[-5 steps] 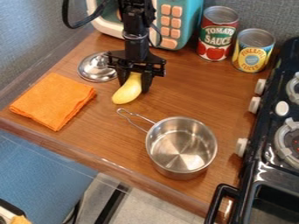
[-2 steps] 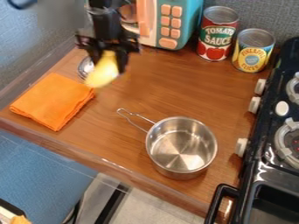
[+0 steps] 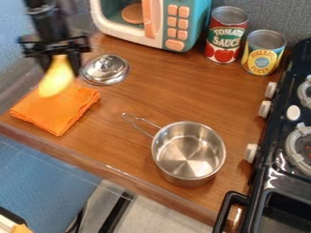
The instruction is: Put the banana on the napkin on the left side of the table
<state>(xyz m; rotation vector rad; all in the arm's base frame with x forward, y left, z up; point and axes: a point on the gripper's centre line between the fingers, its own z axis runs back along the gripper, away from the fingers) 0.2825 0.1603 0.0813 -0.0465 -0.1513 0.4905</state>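
The black gripper (image 3: 61, 66) hangs at the upper left of the view, shut on the top end of the yellow banana (image 3: 56, 80). The banana points downward between its fingers and overlaps the upper part of the folded orange napkin (image 3: 52, 110) in the view. It looks held above the cloth; whether its lower tip touches cannot be told. The napkin lies flat on the left side of the wooden table (image 3: 121, 136), its upper corner hidden behind the banana and gripper.
A metal lid (image 3: 105, 69) lies just right of the gripper. The steel pot (image 3: 188, 152) stands at the centre front, its handle toward the upper left. A toy microwave (image 3: 142, 20) and two cans (image 3: 226, 35) line the back; a stove (image 3: 285, 150) borders the right.
The gripper has moved left with the banana in it, from beside the metal lid to over the napkin. The lid, earlier partly covered, is now in full view. Pot and napkin have stayed put.
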